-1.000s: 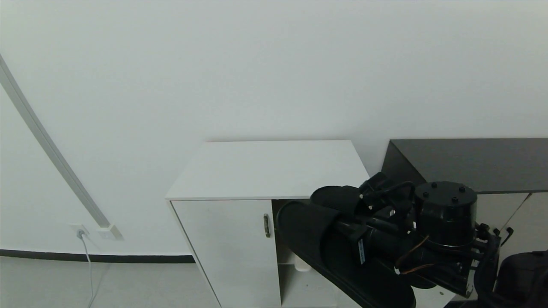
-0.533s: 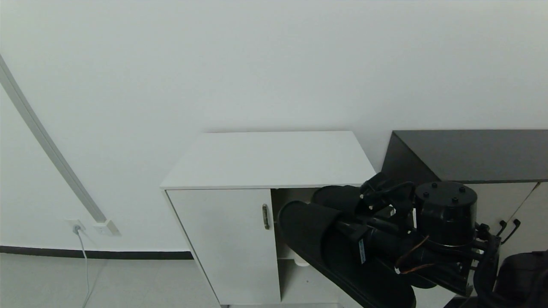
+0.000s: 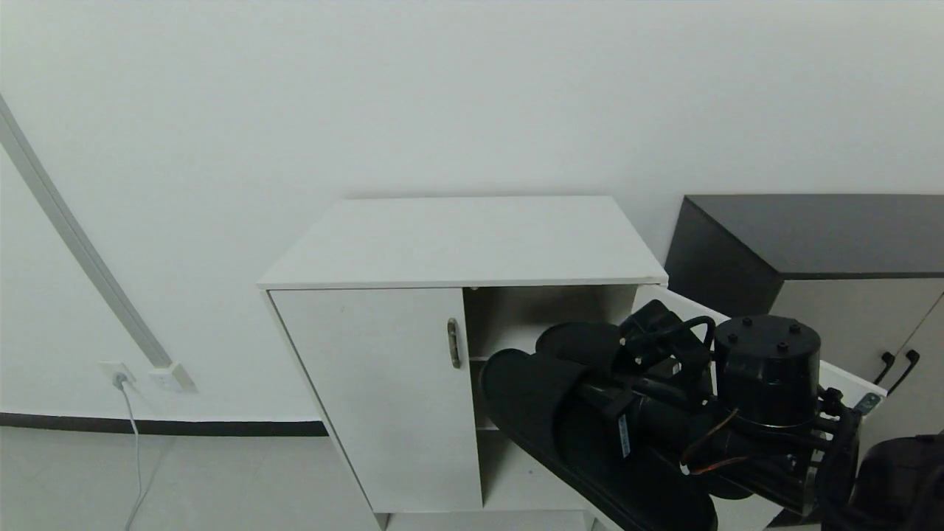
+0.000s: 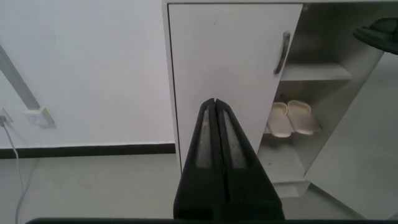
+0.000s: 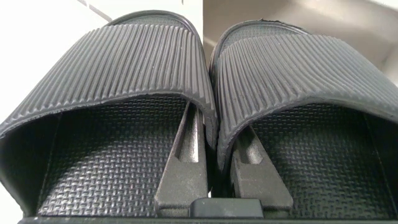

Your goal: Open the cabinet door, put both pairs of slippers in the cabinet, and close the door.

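— White wall [image 3: 442, 88] behind; I see the cabinet [image 3: 464, 236] in front, its right door [image 3: 675, 301] swung out.
— Where are the slippers?
— The black slippers [image 3: 538, 398] hang before the cabinet's open half, my right gripper [image 5: 217, 124] clamped on their touching inner sides. The white slippers [image 4: 289, 118] sit on a shelf inside the cabinet. My left gripper [image 4: 215, 106] has its jaws pressed together, empty.

The black right arm [image 3: 664, 422] has a round screw-topped joint housing [image 3: 767, 372] and thin orange cables [image 3: 719, 428].
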